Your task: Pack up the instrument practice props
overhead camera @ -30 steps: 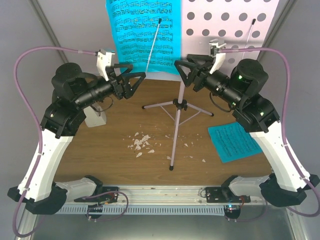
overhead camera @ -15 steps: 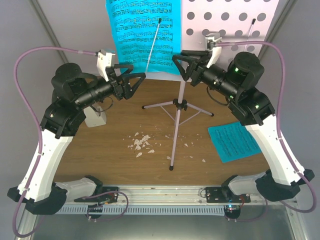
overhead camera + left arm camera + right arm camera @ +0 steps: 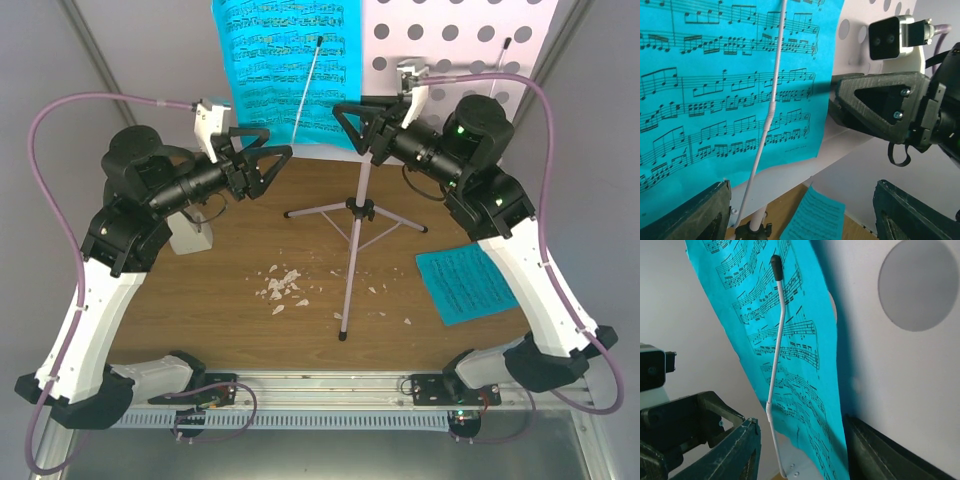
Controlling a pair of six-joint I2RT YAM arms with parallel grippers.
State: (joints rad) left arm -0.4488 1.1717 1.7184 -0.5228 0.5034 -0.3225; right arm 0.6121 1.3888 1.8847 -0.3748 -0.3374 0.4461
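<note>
The pale-lilac music stand has its perforated plate (image 3: 455, 40) at the back and its tripod (image 3: 355, 215) mid-table. A cyan sheet-music page (image 3: 285, 60) rests on the plate under a thin wire arm (image 3: 310, 85). My right gripper (image 3: 355, 128) is open at the page's lower right corner; in the right wrist view the page (image 3: 805, 370) and wire (image 3: 775, 365) hang between its fingers (image 3: 742, 450). My left gripper (image 3: 272, 160) is open just left of the page, holding nothing. A second cyan page (image 3: 470, 285) lies flat at the right. The white metronome (image 3: 190, 238) stands half hidden behind my left arm.
White crumbs (image 3: 282, 285) lie scattered on the brown tabletop in front of the tripod. The stand's long front leg (image 3: 346, 300) reaches toward the near edge. Grey walls close in on both sides. In the left wrist view the right gripper (image 3: 880, 107) faces me across the plate.
My right gripper has moved left and up to the page's lower corner on the stand, its jaws narrowing. The left arm has stayed put.
</note>
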